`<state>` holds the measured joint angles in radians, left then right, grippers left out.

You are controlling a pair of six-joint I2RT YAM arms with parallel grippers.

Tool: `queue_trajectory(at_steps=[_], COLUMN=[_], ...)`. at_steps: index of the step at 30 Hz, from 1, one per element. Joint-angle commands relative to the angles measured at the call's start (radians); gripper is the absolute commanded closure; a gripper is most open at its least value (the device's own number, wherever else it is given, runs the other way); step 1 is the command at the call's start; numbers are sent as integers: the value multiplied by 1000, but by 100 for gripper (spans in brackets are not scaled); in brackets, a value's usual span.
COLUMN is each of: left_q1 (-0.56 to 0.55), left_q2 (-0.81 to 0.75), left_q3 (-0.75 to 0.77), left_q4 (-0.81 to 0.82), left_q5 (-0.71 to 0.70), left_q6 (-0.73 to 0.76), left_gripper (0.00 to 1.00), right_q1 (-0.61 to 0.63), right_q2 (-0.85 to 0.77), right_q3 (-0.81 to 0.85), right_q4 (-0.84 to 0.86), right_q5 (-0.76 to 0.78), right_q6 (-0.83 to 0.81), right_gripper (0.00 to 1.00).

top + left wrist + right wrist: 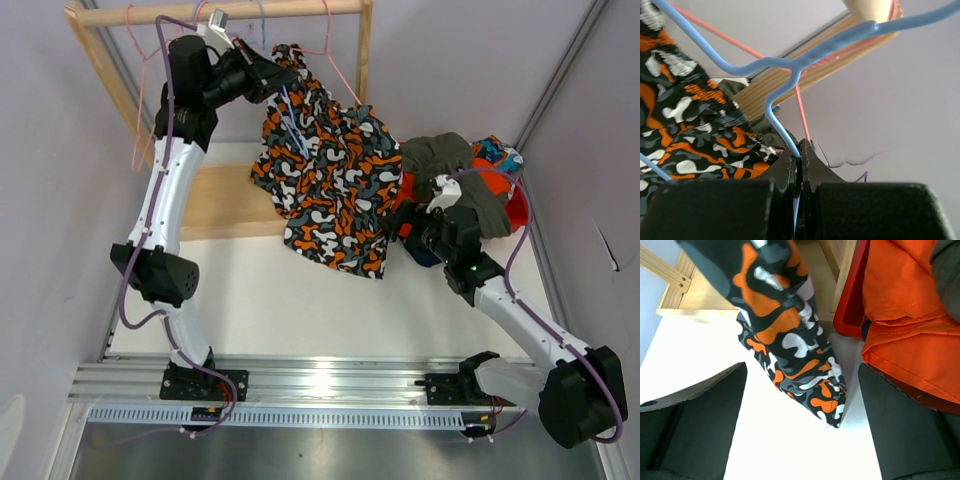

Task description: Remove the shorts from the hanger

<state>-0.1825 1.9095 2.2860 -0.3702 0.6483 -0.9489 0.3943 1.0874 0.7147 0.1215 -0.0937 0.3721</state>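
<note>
The orange-black-white-grey blotch print shorts (pixel 330 185) hang from a pink wire hanger (pixel 790 65) near the wooden rail (pixel 240 12). My left gripper (pixel 280 72) is up at the rail, shut on a blue hanger's wire (pixel 799 150). My right gripper (pixel 405 235) is open and low over the table, beside the hanging shorts' lower right corner (pixel 810 375), which lies between its fingers (pixel 700 405) without touching them. Olive shorts (pixel 450 160), bright orange shorts (pixel 905 315) and a teal print pair (pixel 497 152) lie piled at the right. The navy pair is partly hidden.
A red bin (pixel 850 300) holds the pile at the right back. Empty pink hangers (pixel 150 60) hang on the wooden rack, whose base board (pixel 225 200) lies behind the shorts. A pink hanger wire (pixel 802 110) passes just by my left fingertips.
</note>
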Motion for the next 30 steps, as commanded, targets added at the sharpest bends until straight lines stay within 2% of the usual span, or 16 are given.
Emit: queue_trajectory(at_steps=[1, 2, 3, 7, 8, 10, 11, 14, 16, 19, 25, 30], left_q1=[12, 12, 15, 18, 18, 17, 15, 8, 2, -14, -112, -234], left_q2=[-98, -122, -130, -133, -136, -153, -159, -194, -219, -242, -306, -238], left_q3=[-51, -74, -91, -88, -86, -97, -100, -88, -77, -31, -8, 78], left_q4=[-44, -49, -61, -114, -125, -119, -119, -118, -121, -151, -177, -278], left_q5=[-107, -110, -114, -121, -121, -113, -110, -99, -90, -79, -111, -193], left_q6=[4, 9, 15, 27, 29, 30, 32, 45, 48, 52, 85, 189], left_gripper=[100, 99, 94, 82, 72, 61, 50, 29, 23, 19, 24, 25], right_q1=[6, 9, 11, 21, 21, 25, 26, 29, 31, 34, 40, 41], right_q2=[-14, -17, -18, -43, -55, -69, -84, -119, -139, -179, -256, -297], right_q3=[-12, -15, -17, -24, -26, -29, -37, -47, -58, -66, -84, -90], right_q4=[23, 26, 24, 15, 4, -5, -16, -35, -48, -71, -114, -161], right_q5=[14, 9, 6, 8, 9, 9, 14, 14, 15, 17, 29, 35], right_q6=[1, 5, 7, 10, 11, 10, 7, 8, 8, 8, 14, 14], right_gripper=[1, 1, 1, 1, 1, 1, 0, 1, 0, 1, 1, 1])
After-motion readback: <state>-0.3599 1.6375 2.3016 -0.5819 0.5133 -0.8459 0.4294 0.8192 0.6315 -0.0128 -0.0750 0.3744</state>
